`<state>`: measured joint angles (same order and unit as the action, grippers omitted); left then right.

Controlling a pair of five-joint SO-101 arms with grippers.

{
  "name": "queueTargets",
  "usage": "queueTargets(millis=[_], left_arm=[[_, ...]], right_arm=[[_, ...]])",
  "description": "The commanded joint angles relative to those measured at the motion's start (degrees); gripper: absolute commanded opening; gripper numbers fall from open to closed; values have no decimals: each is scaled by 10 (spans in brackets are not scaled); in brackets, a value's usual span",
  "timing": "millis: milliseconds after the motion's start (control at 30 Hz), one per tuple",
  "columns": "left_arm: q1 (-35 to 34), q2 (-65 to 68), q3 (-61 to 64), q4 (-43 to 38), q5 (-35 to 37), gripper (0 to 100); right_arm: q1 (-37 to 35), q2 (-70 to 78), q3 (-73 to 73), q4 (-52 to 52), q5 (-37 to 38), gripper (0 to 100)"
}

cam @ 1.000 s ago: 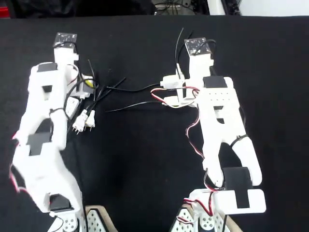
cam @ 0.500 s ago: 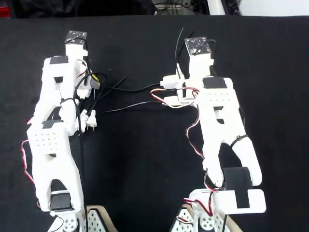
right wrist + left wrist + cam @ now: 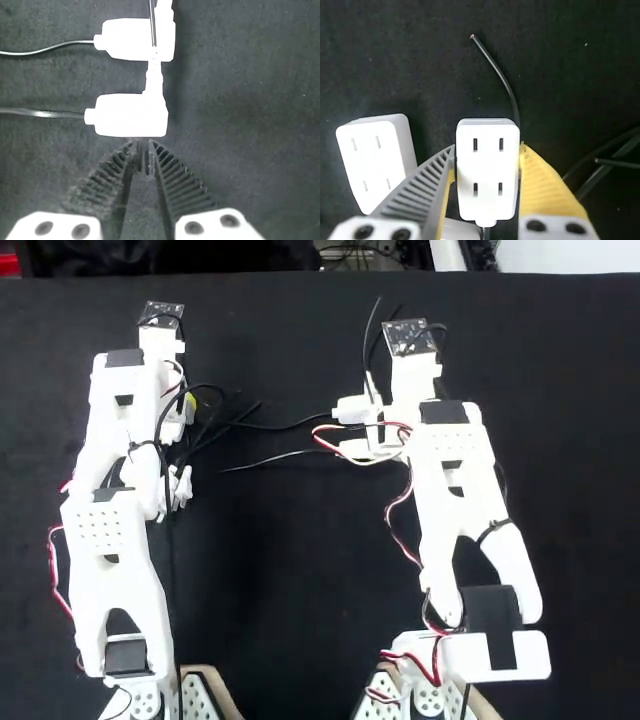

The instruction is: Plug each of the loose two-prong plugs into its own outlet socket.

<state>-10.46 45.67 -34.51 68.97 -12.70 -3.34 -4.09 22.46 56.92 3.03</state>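
My left gripper (image 3: 487,150) is shut on a white outlet block (image 3: 487,175) with two two-slot sockets; its grey and yellow fingers press the block's two sides. A second white outlet block (image 3: 375,160) lies right beside it. In the high view two loose white two-prong plugs (image 3: 180,483) lie against the left arm, partly hidden by it. My right gripper (image 3: 143,146) is shut, its tips just short of a white outlet block with a plug (image 3: 127,117) in it. Another white outlet block lies beyond that one. Both of their black cords run off sideways.
Black cords (image 3: 270,425) cross the black table (image 3: 560,390) between the two arms. A thin black cord (image 3: 495,70) curves away from the held block. The right side and the near middle of the table are bare cloth.
The left arm has stretched toward the back of the table and swung inward over the outlets. It now covers part of the loose plugs. The right arm has stayed still.
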Motion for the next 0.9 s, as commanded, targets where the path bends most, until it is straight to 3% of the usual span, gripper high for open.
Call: queueTargets(millis=[0,500,867], left_arm=[[5,-8,-47,52,-3,80],[7,-2,-322,296,2,80],[15,-40,-378,319,3,80]], right_arm=[[4,-24,-2,-9,0,12],[4,-24,-2,-9,0,12],[4,-24,-2,-8,0,12]])
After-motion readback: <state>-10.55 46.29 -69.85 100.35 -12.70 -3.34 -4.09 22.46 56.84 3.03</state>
